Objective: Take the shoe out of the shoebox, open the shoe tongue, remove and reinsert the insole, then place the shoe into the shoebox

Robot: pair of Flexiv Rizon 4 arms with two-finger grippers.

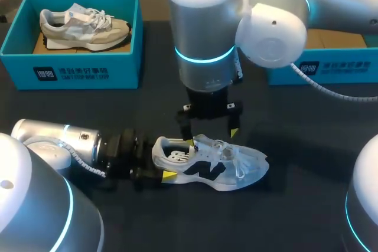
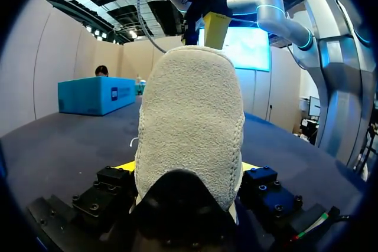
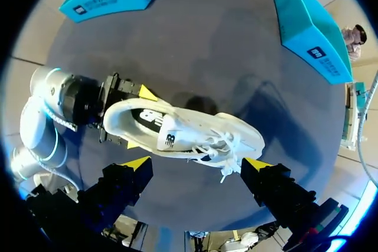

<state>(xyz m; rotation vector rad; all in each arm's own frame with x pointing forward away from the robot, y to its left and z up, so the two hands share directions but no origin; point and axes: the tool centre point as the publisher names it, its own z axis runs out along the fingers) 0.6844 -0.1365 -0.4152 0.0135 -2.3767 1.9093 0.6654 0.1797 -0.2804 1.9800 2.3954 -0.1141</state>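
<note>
The shoe [image 1: 209, 163] is lying out of the shoebox [image 1: 336, 70] on the counter [image 1: 307, 146]. The left pincer [image 1: 179, 159] is pinching its heel and the right pincer [image 1: 209, 129] is hovering spread above. Tongue, insole and reboxing are apparently remaining.

Dark surface [image 1: 319, 140] in view. At its far left corner stands a blue box [image 1: 77, 72] holding a beige sneaker [image 1: 82, 25], sole down.
</note>
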